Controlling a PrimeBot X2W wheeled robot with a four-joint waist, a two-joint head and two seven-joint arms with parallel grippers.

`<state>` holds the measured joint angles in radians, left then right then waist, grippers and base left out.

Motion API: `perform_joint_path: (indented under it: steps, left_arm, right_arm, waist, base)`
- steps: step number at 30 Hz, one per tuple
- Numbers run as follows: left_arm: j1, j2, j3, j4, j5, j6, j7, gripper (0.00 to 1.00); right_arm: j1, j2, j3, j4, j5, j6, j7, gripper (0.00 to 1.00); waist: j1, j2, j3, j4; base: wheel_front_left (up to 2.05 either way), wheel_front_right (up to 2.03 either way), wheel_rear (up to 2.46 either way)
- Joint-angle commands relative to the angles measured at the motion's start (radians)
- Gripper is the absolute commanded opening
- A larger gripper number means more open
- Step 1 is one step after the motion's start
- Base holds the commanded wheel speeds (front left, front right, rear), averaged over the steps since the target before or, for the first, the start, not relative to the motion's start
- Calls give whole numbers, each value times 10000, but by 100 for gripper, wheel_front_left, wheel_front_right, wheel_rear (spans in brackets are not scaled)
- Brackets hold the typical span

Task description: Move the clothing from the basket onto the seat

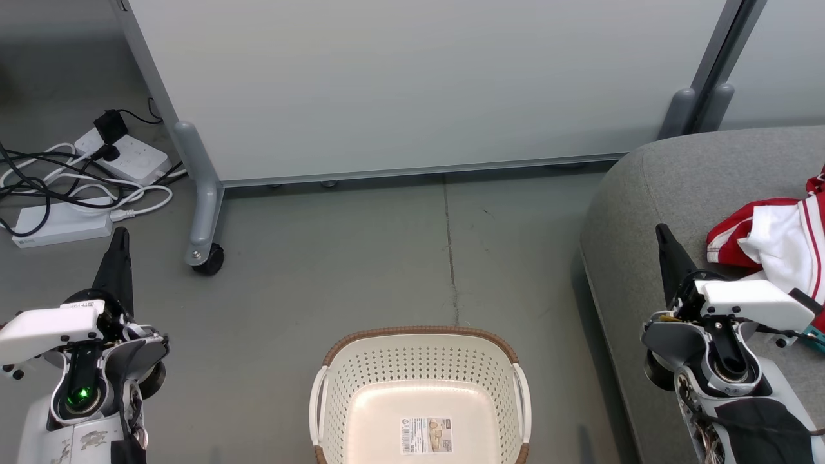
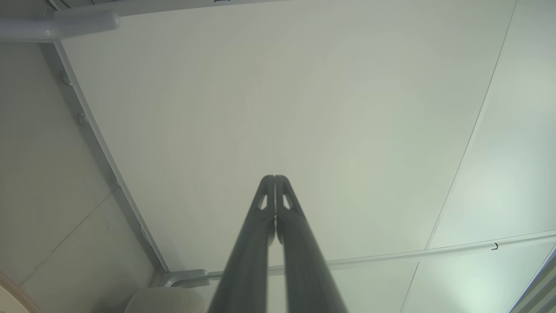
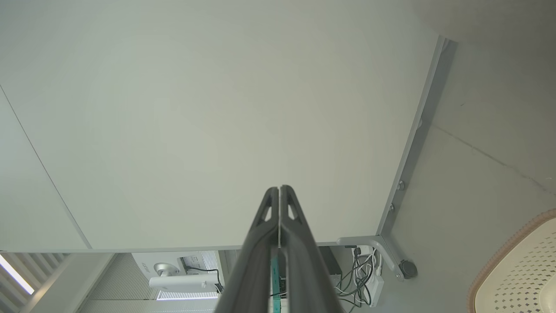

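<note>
Lying bunched at the right edge of the frame, the clothing (image 1: pixel 773 241) is bright red with broad white panels and thin red stripes. It rests on the grey seat (image 1: pixel 670 187), whose rounded corner takes up the right side. The basket (image 1: pixel 419 330) stands on the floor at bottom centre, well apart from the clothing. It is cream and perforated with a brown woven rim, and its bottom is bare to the label (image 1: pixel 427 435). A strip of grey floor (image 1: pixel 554 270) lies between basket and seat.

A pale partition (image 1: pixel 412 84) runs across the top, one wheeled leg (image 1: pixel 206 212) coming down at centre left. Power strips (image 1: pixel 122 154) and tangled cables (image 1: pixel 38 174) sit at upper left.

The right gripper (image 1: pixel 661 231) rises at lower right, fingers pressed together, its tip over the seat just left of the clothing and not touching it. The left gripper (image 1: pixel 120 233) at lower left also has its fingers together, far from the clothing, with its tip near the power strips.
</note>
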<state>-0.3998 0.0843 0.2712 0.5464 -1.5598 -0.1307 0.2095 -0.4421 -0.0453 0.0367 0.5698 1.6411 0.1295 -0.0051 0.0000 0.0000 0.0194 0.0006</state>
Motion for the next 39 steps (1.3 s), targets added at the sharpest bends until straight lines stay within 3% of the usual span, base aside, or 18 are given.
perform_joint_path:
  steps: [1, 39]
  left_arm:
    - [-182, 59, -3, -9, -32, -32, -29, 0]
    - [-175, 77, -33, -10, -69, -32, -33, 0]
  right_arm:
    - [-60, -91, -17, 36, 54, 21, -44, 0]
    - [-60, -91, -16, 36, 55, 22, -45, 0]
  waist:
    - [0, 0, 0, 0]
    - [0, 0, 0, 0]
  base:
    - [0, 0, 0]
    - [0, 0, 0]
